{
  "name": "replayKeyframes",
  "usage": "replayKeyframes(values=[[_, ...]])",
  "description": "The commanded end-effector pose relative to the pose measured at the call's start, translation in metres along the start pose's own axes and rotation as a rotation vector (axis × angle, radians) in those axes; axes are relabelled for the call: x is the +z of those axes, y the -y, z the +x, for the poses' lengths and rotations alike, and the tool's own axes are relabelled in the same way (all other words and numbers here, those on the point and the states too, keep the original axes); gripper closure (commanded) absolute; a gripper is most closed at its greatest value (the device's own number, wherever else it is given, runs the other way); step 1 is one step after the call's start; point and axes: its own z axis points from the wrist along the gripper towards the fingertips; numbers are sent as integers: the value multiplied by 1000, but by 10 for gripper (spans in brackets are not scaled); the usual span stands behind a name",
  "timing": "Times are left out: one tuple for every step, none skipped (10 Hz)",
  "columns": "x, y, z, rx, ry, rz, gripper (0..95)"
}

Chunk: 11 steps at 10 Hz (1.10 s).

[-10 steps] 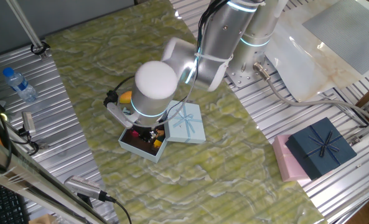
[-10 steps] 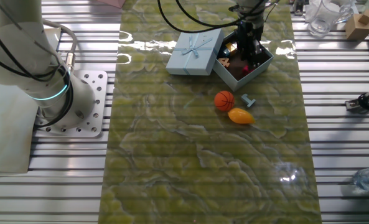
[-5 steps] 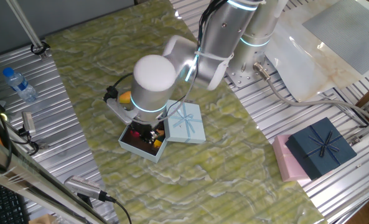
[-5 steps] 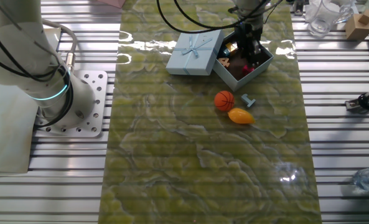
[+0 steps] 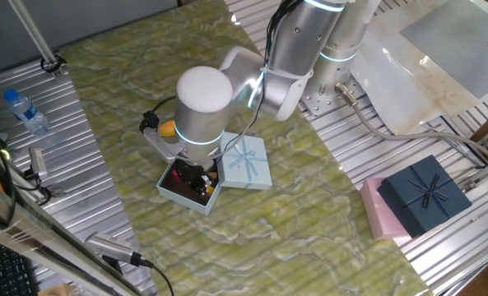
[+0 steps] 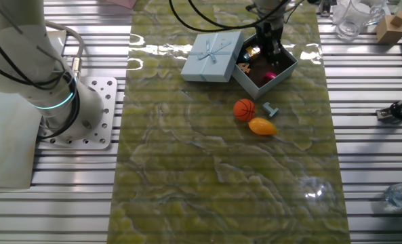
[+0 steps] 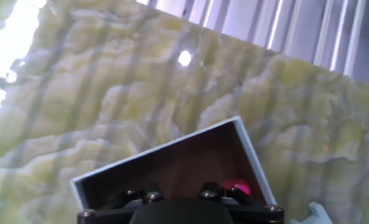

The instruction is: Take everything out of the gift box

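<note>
Three toys already lie outside the small pale-blue cardboard gift box (image 6: 272, 73) on the green marbled mat (image 6: 207, 176).
Left to right: bow-topped lid (image 6: 213, 56), orange basketball (image 6: 244, 109), yellow mango-like fruit (image 6: 262, 126), small teal piece; the gripper (image 6: 271, 55) is lowered into the box beside a magenta piece (image 6: 270, 75); its grasp cannot be told.

Lid (image 6: 212, 56) beside gift box (image 6: 283, 73)
</note>
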Motion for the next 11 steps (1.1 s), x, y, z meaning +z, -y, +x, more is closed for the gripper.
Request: replayKeyframes(values=[[-6,2,4,28,-41,139,760],[-6,4,5,34,-48,165,760],[-7,8,7,84,-40,173,760],[-6,13,9,123,-35,181,760],[-8,19,10,129,-37,180,760],[-10,22,10,142,-34,176,760],[-10,22,10,208,-21,167,760],[-10,23,10,274,-17,166,760],[-10,23,11,315,-14,160,760],[-9,24,12,354,-8,146,760],[-9,24,12,380,10,142,570]])
